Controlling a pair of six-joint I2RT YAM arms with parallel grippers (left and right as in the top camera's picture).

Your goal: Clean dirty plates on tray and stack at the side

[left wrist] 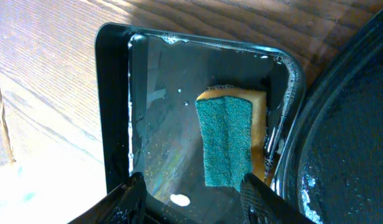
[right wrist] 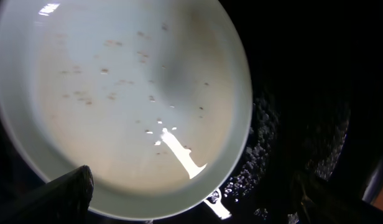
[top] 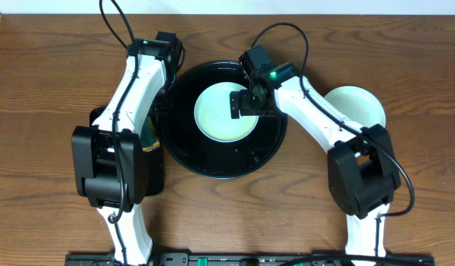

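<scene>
Our right gripper (right wrist: 193, 186) hangs spread above a speckled pale round plate (right wrist: 117, 93) on the glossy black round tray (right wrist: 303, 93). Our left gripper (left wrist: 194, 202), also spread, has a green-topped yellow sponge (left wrist: 226, 143) just ahead.

Plate (top: 226, 112) on tray (top: 213, 159) — centre, second plate (top: 360, 103) to its right, sponge (left wrist: 229, 140) in side tray (left wrist: 114, 93) — left.

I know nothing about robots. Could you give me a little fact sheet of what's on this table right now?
round tray: black, glossy, mid-table
plate on tray: one, pale, with faint brown specks
plate off tray: one, pale, on the table at the right, partly behind the right arm
sponge: green top, yellow body, lying in the small rectangular tray
left gripper: open, empty, above the sponge
right gripper: open, empty, over the tray plate's edge
</scene>
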